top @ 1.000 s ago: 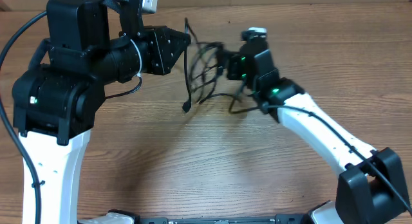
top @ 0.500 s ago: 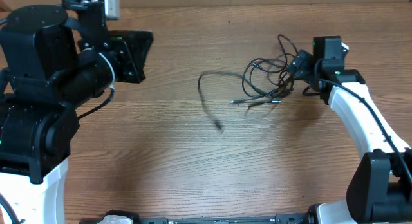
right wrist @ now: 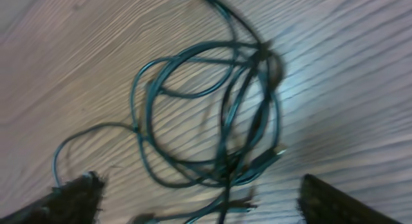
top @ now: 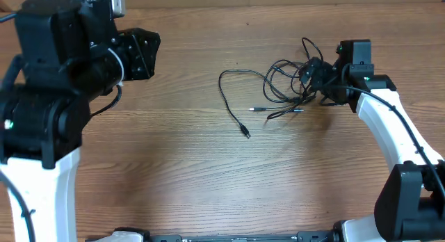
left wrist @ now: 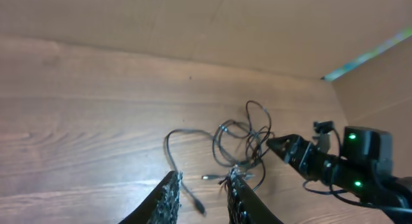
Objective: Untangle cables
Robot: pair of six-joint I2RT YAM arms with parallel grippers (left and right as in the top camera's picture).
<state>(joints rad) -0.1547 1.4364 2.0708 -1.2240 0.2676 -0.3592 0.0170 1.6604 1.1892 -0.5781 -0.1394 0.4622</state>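
Cables lay in a loose knot on the table, over toward its far right corner, with several loops crossing one another. One strand ran out of the knot toward the middle of the table and curved down to a small dark plug lying well clear of the rest. I judged it still caught up in the knot, with only its plug end lying free. Two silvery tips poked out from the near side of the knot.

The right fingers were spread wide and held nothing. They hovered right at the right-hand side of the knot, and in the wrist view the loops sat just ahead of the gap between them. That looked like a hand lined up to take a fresh hold, though which loop it meant to take I could not tell.

The left fingers stood slightly apart and empty, high near the far left corner and well away from the cables. Pulled back like that, they left the middle of the table free.

Most of the untangling seemed yet to be done: the main knot was intact. Pulling one loop would likely drag the whole knot along, since the cords were light and nothing pinned them down.
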